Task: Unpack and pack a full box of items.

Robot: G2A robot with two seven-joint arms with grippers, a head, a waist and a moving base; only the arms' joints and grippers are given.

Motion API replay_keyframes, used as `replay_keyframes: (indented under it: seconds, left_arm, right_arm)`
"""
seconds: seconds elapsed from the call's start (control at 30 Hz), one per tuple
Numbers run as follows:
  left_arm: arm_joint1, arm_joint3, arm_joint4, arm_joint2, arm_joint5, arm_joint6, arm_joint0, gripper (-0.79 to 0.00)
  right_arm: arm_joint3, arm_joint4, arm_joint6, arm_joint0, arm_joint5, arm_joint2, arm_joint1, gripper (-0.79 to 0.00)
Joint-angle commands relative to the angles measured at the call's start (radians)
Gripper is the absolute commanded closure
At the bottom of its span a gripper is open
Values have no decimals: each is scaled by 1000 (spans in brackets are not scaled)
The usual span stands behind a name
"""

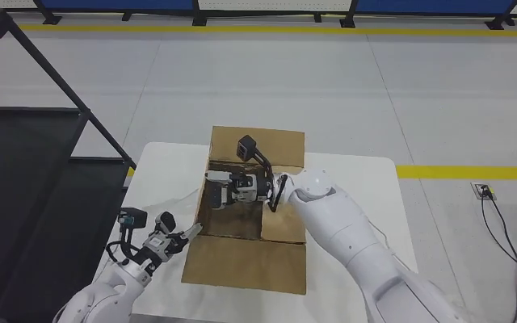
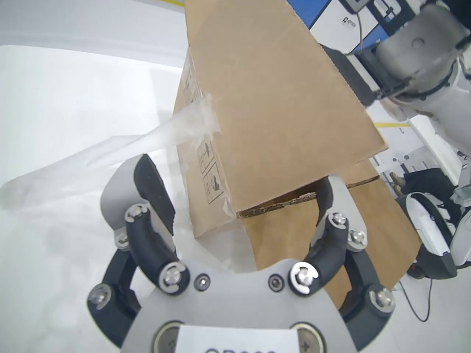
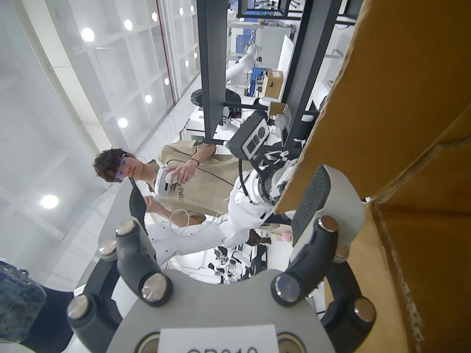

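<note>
Tabletop [image 1: 355, 182], white and smooth, is carrying a large brown corrugated cardboard box [image 1: 242, 262], which is sitting near the middle with its opening facing up and its flaps folding outward.

The right gripper [image 1: 216, 195] is hovering above the box opening, close to the box's left wall. In its own wrist view the right gripper [image 3: 224, 189] is standing spread wide with nothing between its pads, and a flap edge is lying just beside one finger.

The left gripper [image 2: 239, 170] is hovering just outside the box's near left corner, spread wide and empty, with that corner lying ahead between its fingers [image 2: 154, 185]. A strip of clear packing tape [image 2: 162, 137] is trailing from the box's left wall toward the table.

Arm and shadow are hiding the contents, so I cannot tell what is lying inside.

Judging by the material, the box is likely handling light and stiff at the walls but bending easily at the flaps, so a wall rim looks like the firmer hold. The flaps are crowding the near and far sides of the box, while open table beside the left and right walls is offering room for setting items down. The loose tape could be catching on a finger.
</note>
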Motion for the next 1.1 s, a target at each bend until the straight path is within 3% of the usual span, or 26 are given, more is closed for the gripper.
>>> replay_keyframes:
  seconds: [0.0,0.23,0.53,0.8,1.07]
  left_arm:
    - [1,7,-10,-9,-6,-4,-4,-785]
    - [-1,2,-55,-38,-2,24,20,-785]
    - [0,-1,-91,-112,38,54,35,-785]
    - [4,71,-77,-152,63,18,16,-785]
    - [4,188,24,-107,94,-3,-34,-785]
  right_arm:
    - [16,18,37,4,-5,8,-3,-785]
    - [70,22,54,23,-56,38,0,-785]
    - [119,9,48,28,-97,106,39,-785]
    - [111,6,49,3,-120,171,82,-785]
    - [32,4,41,-50,-130,243,132,-785]
